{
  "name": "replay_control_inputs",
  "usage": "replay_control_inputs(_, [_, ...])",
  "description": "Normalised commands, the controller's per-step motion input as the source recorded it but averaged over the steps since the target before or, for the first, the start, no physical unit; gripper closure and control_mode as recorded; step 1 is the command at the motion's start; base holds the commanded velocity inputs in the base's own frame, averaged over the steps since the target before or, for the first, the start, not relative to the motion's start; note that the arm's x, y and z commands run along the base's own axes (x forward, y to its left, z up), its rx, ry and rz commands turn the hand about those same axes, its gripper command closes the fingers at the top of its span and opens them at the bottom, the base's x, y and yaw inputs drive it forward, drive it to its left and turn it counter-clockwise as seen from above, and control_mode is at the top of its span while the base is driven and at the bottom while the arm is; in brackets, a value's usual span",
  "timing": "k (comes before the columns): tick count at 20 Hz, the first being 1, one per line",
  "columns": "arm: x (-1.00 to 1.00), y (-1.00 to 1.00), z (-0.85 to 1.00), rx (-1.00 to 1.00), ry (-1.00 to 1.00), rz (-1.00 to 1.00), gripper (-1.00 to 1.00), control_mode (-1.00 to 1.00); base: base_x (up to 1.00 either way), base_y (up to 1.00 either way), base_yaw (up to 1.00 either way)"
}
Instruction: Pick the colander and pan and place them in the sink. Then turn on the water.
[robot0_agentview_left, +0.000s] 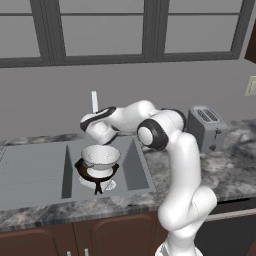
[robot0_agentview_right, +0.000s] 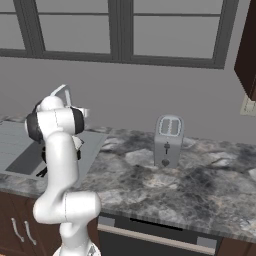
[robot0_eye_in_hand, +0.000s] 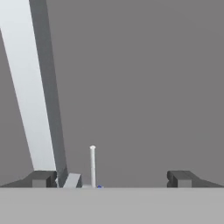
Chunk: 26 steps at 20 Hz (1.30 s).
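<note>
The white colander (robot0_agentview_left: 100, 156) sits on top of the dark pan (robot0_agentview_left: 95, 175), and both are inside the basin of the grey sink (robot0_agentview_left: 135, 165). My gripper (robot0_eye_in_hand: 111, 179) is open with nothing between its fingertips (robot0_eye_in_hand: 43, 178). It hovers behind and above the colander, level with the pale tap (robot0_agentview_left: 94, 101), and faces the wall. In the hand view the tap's slanted spout (robot0_eye_in_hand: 33, 87) rises by the left finger and a thin white lever (robot0_eye_in_hand: 92, 164) stands between the jaws. The water is out of view.
The sink's ridged drainboard (robot0_agentview_left: 30, 172) lies to the left of the basin. A silver toaster (robot0_agentview_left: 206, 127) (robot0_agentview_right: 168, 140) stands on the marble counter (robot0_agentview_right: 150, 180) to the right of the arm. The grey wall and window frames rise behind the tap.
</note>
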Motion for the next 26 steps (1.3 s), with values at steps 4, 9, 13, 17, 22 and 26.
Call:
replay_control_inputs(4, [0.09,0.00,-0.15,0.00,-0.02,0.00,-1.00,-1.00,0.00,0.00,0.00])
replay_control_inputs(9, [0.06,0.00,-0.15,0.00,-0.03,0.00,-1.00,-1.00,0.00,0.00,0.00])
replay_control_inputs(13, [0.02,-0.09,-0.17,0.00,-0.04,0.00,-1.00,-1.00,0.00,0.00,0.00])
replay_control_inputs(17, [0.00,-0.22,-0.17,0.00,-0.04,0.00,-1.00,-1.00,0.00,0.00,0.00])
replay_control_inputs(22, [0.03,-0.20,-0.18,0.00,-0.03,0.00,-1.00,-1.00,0.00,0.00,0.00])
replay_control_inputs(26, [0.04,-0.15,-0.21,0.00,-0.03,0.00,-1.00,-1.00,0.00,0.00,0.00])
